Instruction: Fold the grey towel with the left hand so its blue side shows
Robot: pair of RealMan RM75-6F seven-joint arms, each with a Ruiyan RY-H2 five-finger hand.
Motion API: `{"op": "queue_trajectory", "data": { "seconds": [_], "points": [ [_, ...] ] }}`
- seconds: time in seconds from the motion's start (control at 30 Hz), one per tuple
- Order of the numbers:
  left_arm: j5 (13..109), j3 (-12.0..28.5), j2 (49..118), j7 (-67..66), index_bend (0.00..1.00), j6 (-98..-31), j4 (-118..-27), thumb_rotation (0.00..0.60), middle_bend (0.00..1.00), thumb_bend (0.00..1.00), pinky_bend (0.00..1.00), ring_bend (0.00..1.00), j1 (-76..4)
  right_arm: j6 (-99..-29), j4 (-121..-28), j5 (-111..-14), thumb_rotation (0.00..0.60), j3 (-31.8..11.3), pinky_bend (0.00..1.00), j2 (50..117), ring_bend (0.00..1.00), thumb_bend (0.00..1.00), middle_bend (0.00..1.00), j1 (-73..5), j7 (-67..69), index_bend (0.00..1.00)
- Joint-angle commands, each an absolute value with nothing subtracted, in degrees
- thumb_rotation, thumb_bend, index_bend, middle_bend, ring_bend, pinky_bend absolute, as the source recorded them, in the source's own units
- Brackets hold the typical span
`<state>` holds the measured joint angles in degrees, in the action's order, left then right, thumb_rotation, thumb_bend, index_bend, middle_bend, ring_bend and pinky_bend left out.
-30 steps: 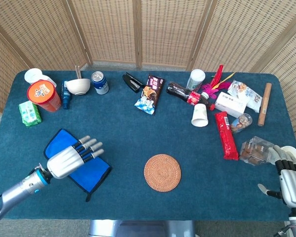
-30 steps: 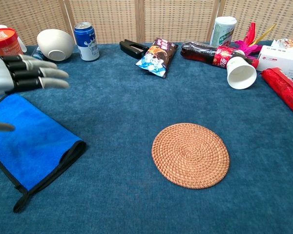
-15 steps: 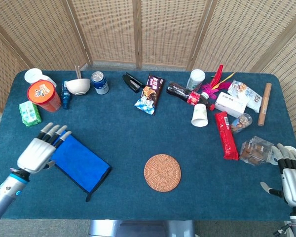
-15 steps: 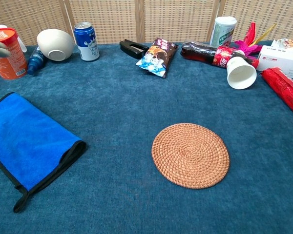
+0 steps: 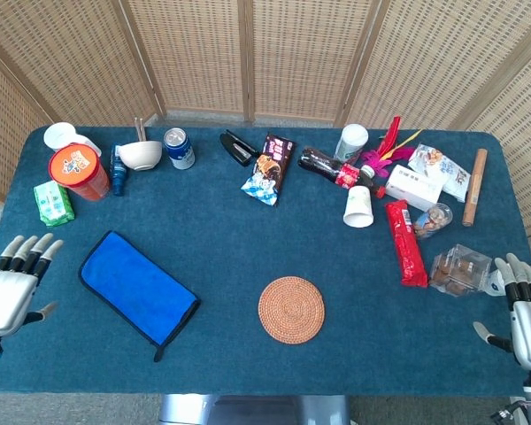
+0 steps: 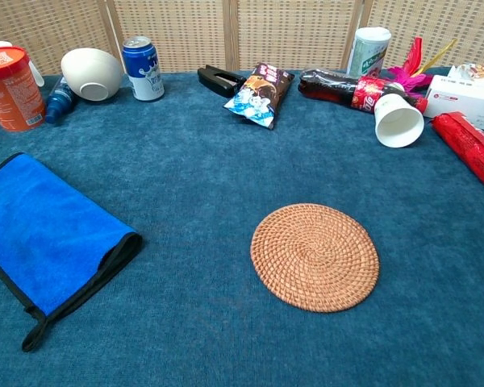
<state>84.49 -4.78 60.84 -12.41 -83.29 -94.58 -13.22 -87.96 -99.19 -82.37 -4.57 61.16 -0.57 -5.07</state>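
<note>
The towel (image 5: 138, 286) lies folded on the blue tablecloth at the front left, its bright blue side up with a dark edge around it; the chest view shows the towel (image 6: 48, 232) at its left edge. My left hand (image 5: 9, 292) hovers at the table's left edge, well left of the towel, fingers spread and holding nothing. My right hand (image 5: 527, 310) sits at the far right edge, fingers apart and empty. Neither hand appears in the chest view.
A woven round coaster (image 5: 291, 309) lies mid-front. Along the back stand an orange cup (image 5: 78, 171), white bowl (image 5: 140, 155), blue can (image 5: 179, 148), snack bag (image 5: 270, 167), cola bottle (image 5: 331, 167), tipped paper cup (image 5: 358, 206) and red packet (image 5: 406, 242). A green pack (image 5: 53, 203) lies at left.
My left hand lifted off the towel and drew back to the left edge of the table, leaving the towel folded blue side up. The right hand barely moved.
</note>
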Motion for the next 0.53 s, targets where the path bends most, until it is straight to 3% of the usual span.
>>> {"op": "queue_trajectory", "data": {
  "seconds": [0.03, 0.53],
  "points": [
    [84.48, -4.45, 61.49, -10.06, 0.02, -85.19, -94.19, 0.600, 0.00, 0.19, 0.04, 0.00, -11.49, -88.05, -98.78, -82.18, 0.600, -4.67, 0.00, 61.27, 0.00, 0.00, 0.00, -0.45, -4.79, 0.00],
    [85.50, -2.64, 61.54, -6.15, 0.02, -86.95, -91.88, 0.600, 0.00, 0.19, 0.03, 0.00, -8.79, -87.87, -98.76, -82.72, 0.600, -4.42, 0.00, 61.84, 0.00, 0.00, 0.00, -0.48, -6.03, 0.00]
  ]
}}
